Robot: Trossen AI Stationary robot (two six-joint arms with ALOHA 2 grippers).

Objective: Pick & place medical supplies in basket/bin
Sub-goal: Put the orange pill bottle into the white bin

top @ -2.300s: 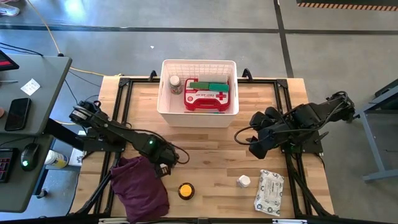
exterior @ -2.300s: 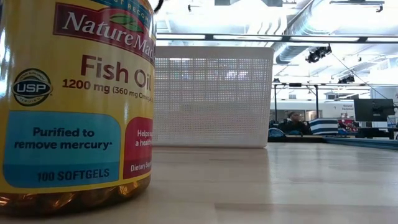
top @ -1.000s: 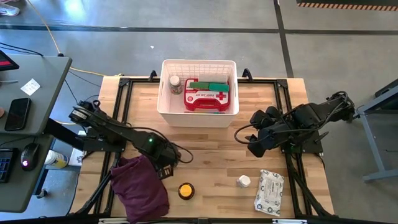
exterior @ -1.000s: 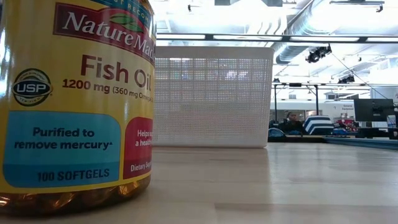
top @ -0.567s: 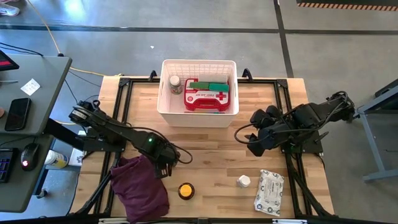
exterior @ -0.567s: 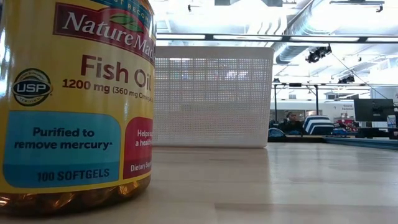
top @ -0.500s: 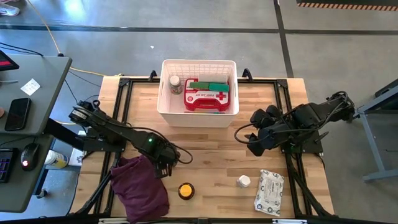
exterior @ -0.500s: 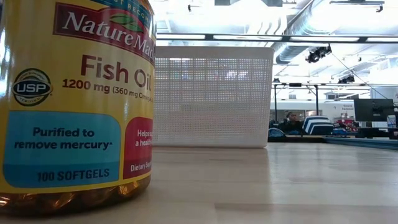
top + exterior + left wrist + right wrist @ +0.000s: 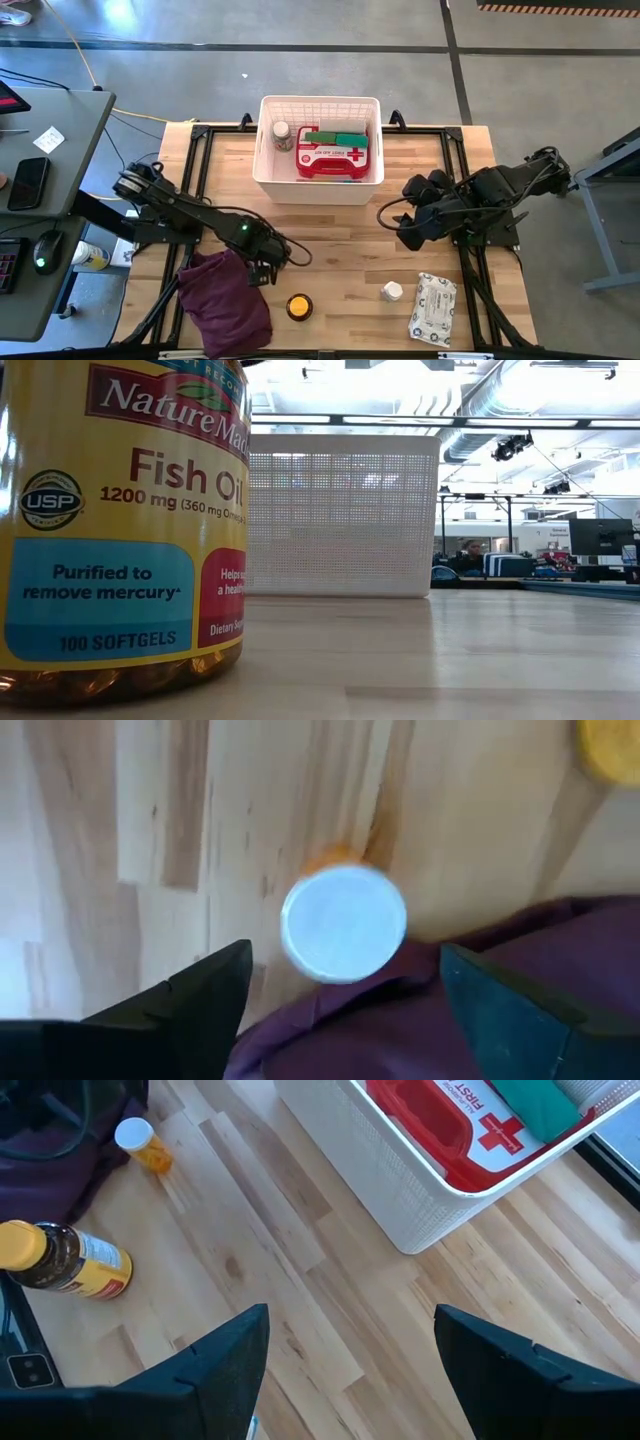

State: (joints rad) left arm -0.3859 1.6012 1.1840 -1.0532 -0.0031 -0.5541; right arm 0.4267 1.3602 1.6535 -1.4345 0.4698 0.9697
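Observation:
My left gripper [image 9: 345,1005] points straight down, open, over a small amber bottle with a white cap [image 9: 343,923], one finger on either side of it and both clear of it. The bottle [image 9: 140,1142] stands on the wood at the edge of the dark purple cloth [image 9: 225,300]. My right gripper [image 9: 345,1370] hangs open above the table's right half [image 9: 410,235], holding nothing. The white basket [image 9: 265,150] at the far edge holds the red first-aid case [image 9: 333,157], green rolls [image 9: 338,138] and a bottle [image 9: 281,135].
A yellow-capped fish oil bottle [image 9: 298,306] stands near the front edge and fills the left of the low view [image 9: 120,520]. A small white bottle [image 9: 391,291] and a white wipes pack [image 9: 433,308] lie at the front right. Bare wood lies between the basket and these items.
My left gripper has stayed over the cloth's edge and rolled a little about its downward-pointing line. The right arm and the items on the table have kept still.

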